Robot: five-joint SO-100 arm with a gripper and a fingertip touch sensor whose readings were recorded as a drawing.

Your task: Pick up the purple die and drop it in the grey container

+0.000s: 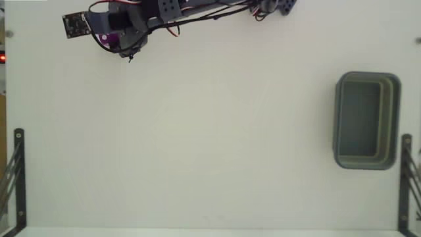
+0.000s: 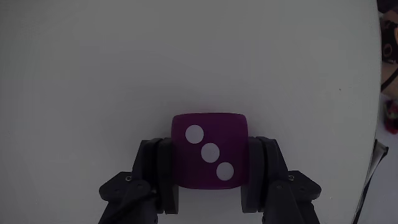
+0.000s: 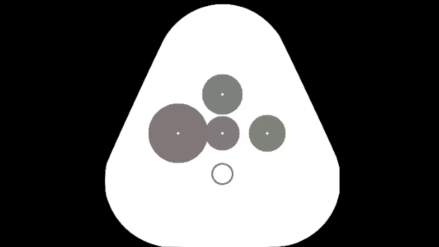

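**Purple die clamped in the gripper, far from the grey bin**

The purple die (image 2: 210,150) sits between the two dark fingers (image 2: 158,177) of the gripper (image 2: 210,186), which press against its left and right sides in the wrist view. The face turned toward that camera shows three white dots in a diagonal row, running from upper left to lower right. The gripper is closed on the die. Whether the die rests on the white table (image 2: 186,56) or is lifted just clear of it cannot be told from this view.

In the fixed view the die (image 1: 109,41) shows only as a small purple patch at the tip of the arm (image 1: 164,16), near the top left of the table (image 1: 197,131). The arm lies along the top edge, with red and black wires (image 1: 210,16) running over it. A small black circuit board (image 1: 76,25) is at the arm's left end, just beside the die.

The grey container (image 1: 397,118) stands at the right side of the table in the fixed view, well apart from the die. One container is visible, and its hollow holds nothing. One die is visible.

Two black metal brackets stand at the lower corners of the fixed view, one on the left (image 1: 18,178) and one on the right (image 1: 406,181).
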